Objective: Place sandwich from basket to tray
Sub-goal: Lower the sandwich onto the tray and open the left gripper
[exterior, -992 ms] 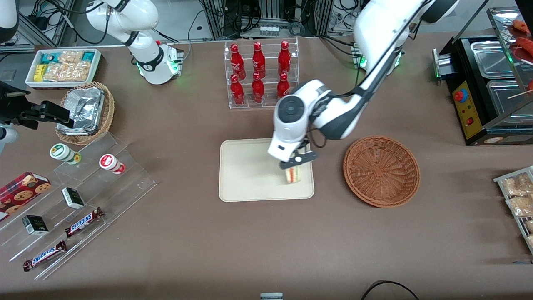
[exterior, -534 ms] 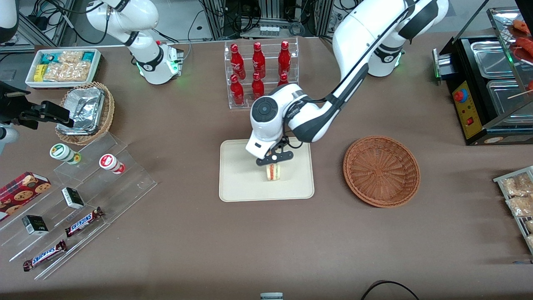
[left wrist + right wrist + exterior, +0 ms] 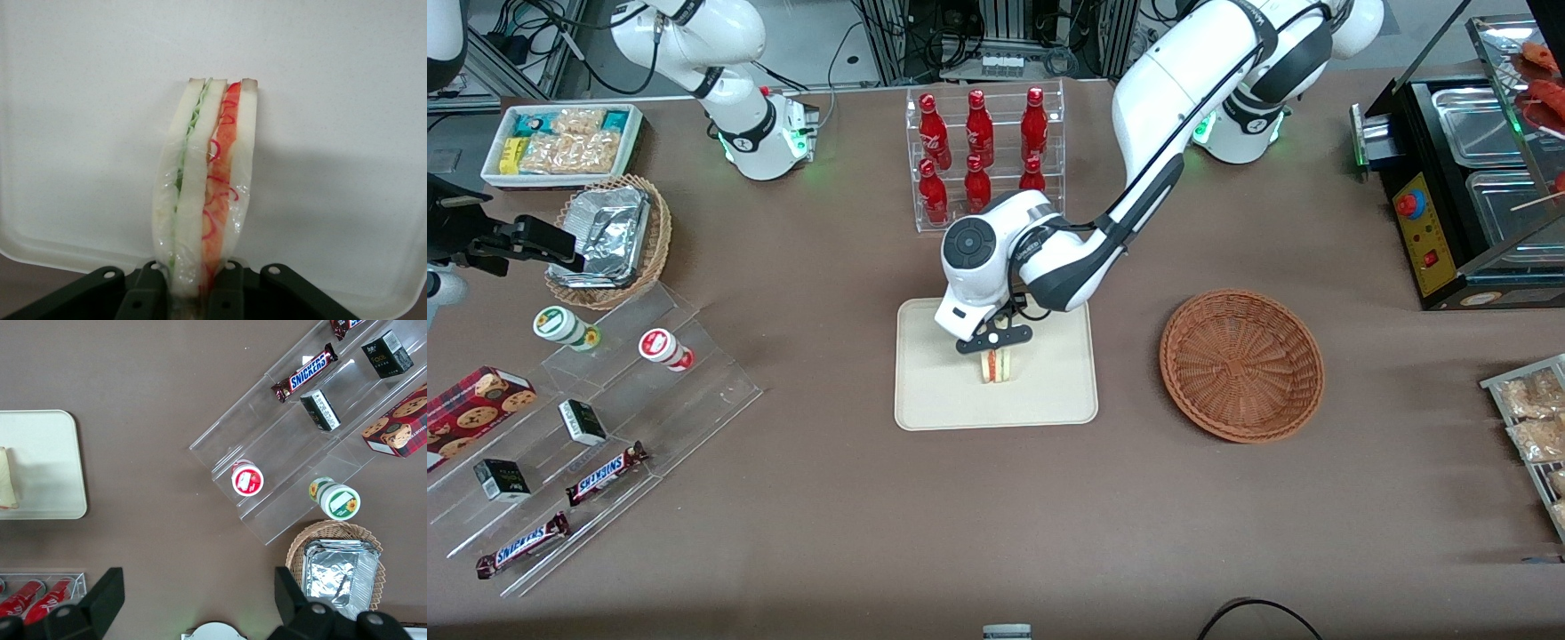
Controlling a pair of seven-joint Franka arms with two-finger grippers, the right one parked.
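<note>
My left gripper (image 3: pixel 993 348) is shut on the sandwich (image 3: pixel 996 365), a white bread wedge in clear wrap with green and red-orange filling (image 3: pixel 203 180). It hangs over the middle of the cream tray (image 3: pixel 934 391), close to its surface; I cannot tell whether it touches. In the left wrist view the black fingers (image 3: pixel 148 293) press the wedge from both sides, with the tray (image 3: pixel 87 133) under it. The reddish-brown basket (image 3: pixel 1241 364) sits beside the tray, toward the working arm's end, with nothing in it.
An acrylic rack of red bottles (image 3: pixel 983 156) stands farther from the front camera than the tray. Stepped acrylic shelves with snacks (image 3: pixel 596 427), a tan basket with foil containers (image 3: pixel 609 236) and a white snack bin (image 3: pixel 560 142) lie toward the parked arm's end. A black warmer (image 3: pixel 1467 169) stands toward the working arm's end.
The gripper has carried the sandwich from the tray's basket-side edge to the tray's middle, moving away from the basket and slightly farther from the front camera. Its hold has stayed shut.
</note>
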